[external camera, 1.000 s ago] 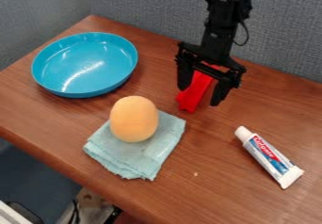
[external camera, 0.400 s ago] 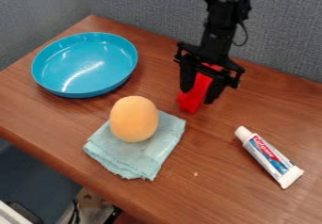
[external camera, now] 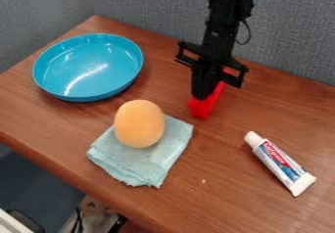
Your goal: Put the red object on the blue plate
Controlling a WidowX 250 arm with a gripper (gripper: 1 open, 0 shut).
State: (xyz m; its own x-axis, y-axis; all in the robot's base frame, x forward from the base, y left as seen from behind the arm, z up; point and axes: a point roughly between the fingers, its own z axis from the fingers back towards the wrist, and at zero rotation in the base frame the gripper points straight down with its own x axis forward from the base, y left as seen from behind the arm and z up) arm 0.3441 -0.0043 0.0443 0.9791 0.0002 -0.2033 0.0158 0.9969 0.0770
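The red object is a bright red block standing on the wooden table, right of centre. My gripper comes down on it from above, and its black fingers are shut in front of the block, hiding part of it. The lower end of the block shows below the fingers, and part of its right side shows beside them. The blue plate, a glossy turquoise dish, sits at the far left of the table with nothing in it.
An orange ball rests on a pale teal folded cloth in front of the block. A white toothpaste tube lies at the right. The wooden table's front edge runs close below the cloth.
The fingers stood wide apart around the red block before; now they have closed in front of it. The arm has moved a little to the left.
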